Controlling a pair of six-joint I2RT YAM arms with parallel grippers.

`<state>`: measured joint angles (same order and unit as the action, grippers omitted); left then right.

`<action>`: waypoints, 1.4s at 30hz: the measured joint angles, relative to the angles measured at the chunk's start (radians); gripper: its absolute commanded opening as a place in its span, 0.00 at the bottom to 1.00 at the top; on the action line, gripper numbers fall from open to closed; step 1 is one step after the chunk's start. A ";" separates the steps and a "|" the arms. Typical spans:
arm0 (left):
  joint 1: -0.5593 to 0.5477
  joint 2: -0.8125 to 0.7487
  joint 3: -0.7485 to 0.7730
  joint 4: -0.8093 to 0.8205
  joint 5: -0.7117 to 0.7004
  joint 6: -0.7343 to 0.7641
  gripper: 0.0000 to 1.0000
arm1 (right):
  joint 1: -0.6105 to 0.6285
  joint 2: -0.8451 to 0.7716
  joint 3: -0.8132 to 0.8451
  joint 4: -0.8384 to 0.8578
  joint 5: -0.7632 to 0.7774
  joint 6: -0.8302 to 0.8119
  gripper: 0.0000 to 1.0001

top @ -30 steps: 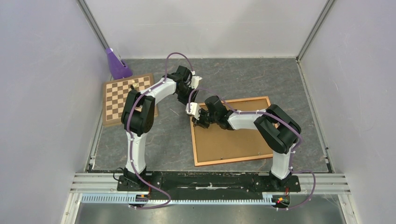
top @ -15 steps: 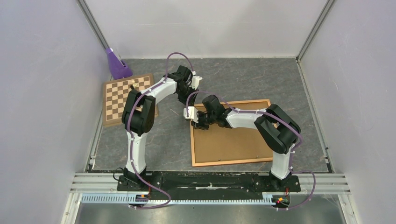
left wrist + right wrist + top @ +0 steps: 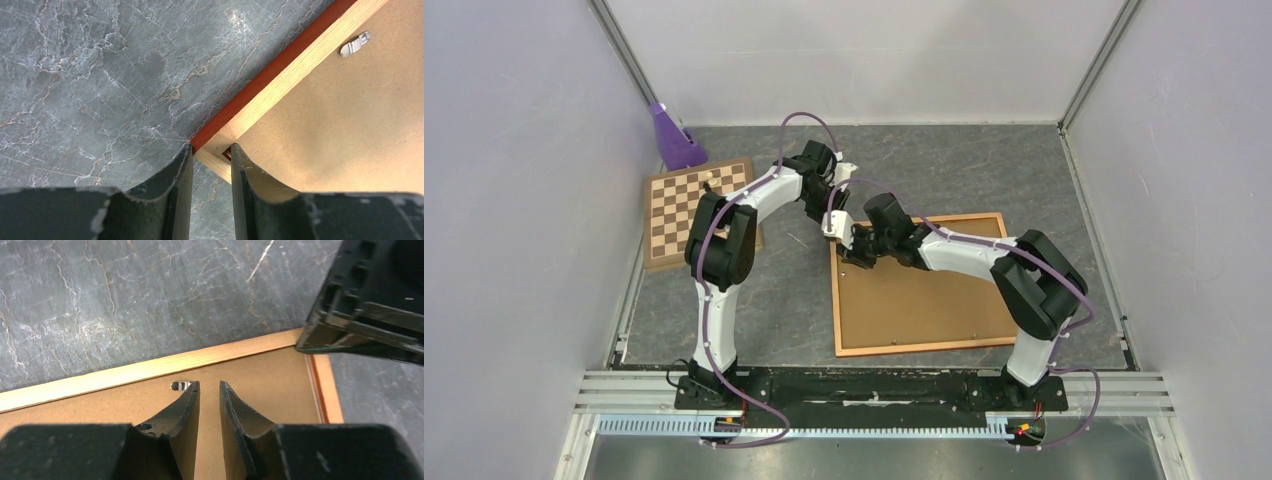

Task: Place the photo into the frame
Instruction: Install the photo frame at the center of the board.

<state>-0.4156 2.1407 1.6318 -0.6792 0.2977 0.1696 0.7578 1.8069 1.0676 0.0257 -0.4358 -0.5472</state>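
- Since the frame [image 3: 924,347] lies back-up on the table [image 3: 984,170], right of centre w/ the brown backing panel [image 3: 914,305] seated in it, you can't see the photo anywhere. It could be under the panel, but that's not something you can tell from here.
- L gripper [image 3: 211,147]: fingers straddle the frame's far-left corner rail and look pinched on it.
- R gripper [image 3: 209,385]: jaws a narrow gap apart, nothing between them, tips over the panel just beside a metal clip [image 3: 179,385].
- Risk: that corner hold is shallow. A pull or lift could let the rail slip out and the frame skid on the smooth table.
- Risk: both wrists crowd the same corner — the L gripper's body fills the top-right edge of the R wrist view, so a careless move may knock them together.
- The frame's long axis runs L-to-R, approx parallel to the near table edge, right end a touch farther back. Its front faces down.
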 measured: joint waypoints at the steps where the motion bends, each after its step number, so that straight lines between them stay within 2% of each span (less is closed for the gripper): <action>1: 0.000 0.000 0.000 0.000 0.000 0.000 0.17 | -0.003 -0.009 0.000 -0.002 0.000 0.003 0.24; 10: 0.000 0.000 0.000 0.000 0.000 -0.001 0.17 | -0.018 -0.034 -0.014 0.003 -0.003 0.026 0.24; 22: 0.000 0.005 0.005 0.000 0.002 -0.010 0.17 | -0.018 0.030 -0.041 0.047 -0.016 0.069 0.24; 42: 0.000 0.006 0.007 0.000 0.002 -0.010 0.17 | -0.013 0.042 -0.068 0.094 -0.030 0.128 0.24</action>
<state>-0.4156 2.1468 1.6390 -0.6788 0.2996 0.1593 0.7444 1.8492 0.9993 0.1200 -0.4660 -0.4191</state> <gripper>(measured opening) 0.359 0.244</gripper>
